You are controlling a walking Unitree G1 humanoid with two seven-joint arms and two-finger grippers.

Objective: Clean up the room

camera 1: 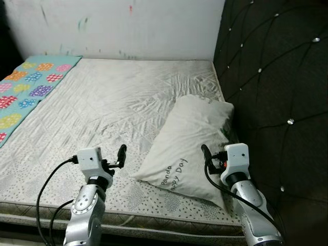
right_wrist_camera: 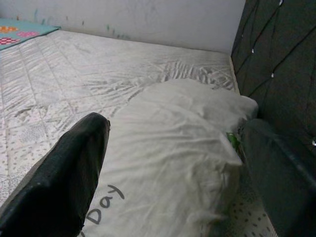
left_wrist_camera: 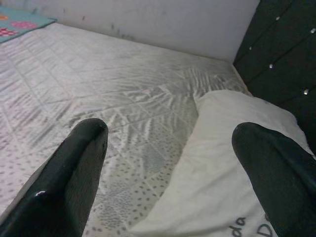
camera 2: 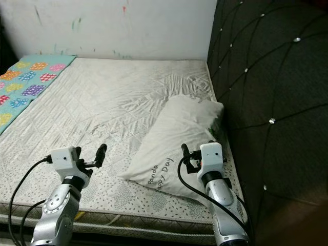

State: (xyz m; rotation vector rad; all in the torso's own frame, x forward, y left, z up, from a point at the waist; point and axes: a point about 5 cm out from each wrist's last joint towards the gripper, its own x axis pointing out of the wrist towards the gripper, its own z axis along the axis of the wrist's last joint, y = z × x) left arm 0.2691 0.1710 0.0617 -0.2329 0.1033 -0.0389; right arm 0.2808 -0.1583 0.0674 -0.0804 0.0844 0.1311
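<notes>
Mattress (camera 1: 113, 102) | pillow (camera 1: 189, 148) by headboard (camera 1: 277, 77) | both grippers' jaws apart

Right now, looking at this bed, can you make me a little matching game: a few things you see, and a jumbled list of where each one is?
Things:
1. pillow
2. patterned blanket
3. headboard
4. left gripper

Places:
A. far left part of the mattress
B. dark padded wall on the right
C. open, over the mattress just left of the pillow
D. lying against the headboard

Pairs: 1-D, 2-A, 3-B, 4-C
</notes>
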